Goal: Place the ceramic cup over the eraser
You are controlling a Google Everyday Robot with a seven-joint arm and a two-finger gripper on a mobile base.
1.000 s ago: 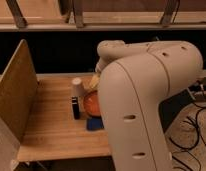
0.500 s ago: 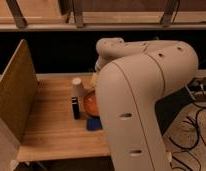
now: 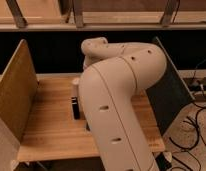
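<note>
Behind arm [image 3: 121, 95]: tool hidden | eraser [image 3: 75, 108] upright, just beside arm

The arm [image 3: 121, 90] lies across the middle of the table [image 3: 46, 132].
Left of it stands the eraser [image 3: 75, 107], with the ceramic cup [image 3: 75, 82] just above; the left panel [image 3: 16, 92] and right panel [image 3: 168, 100] flank them; the gripper is hidden behind the arm.

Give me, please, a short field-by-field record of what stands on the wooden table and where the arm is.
table: wooden top, upright wooden board on the left, dark panel on the right
ceramic cup: upside down on the table, just behind the eraser
eraser: black block standing on end, uncovered
arm: white, crossing the middle of the view and hiding the table's centre
gripper: out of sight behind the arm
task state: cup not yet over the eraser
</note>
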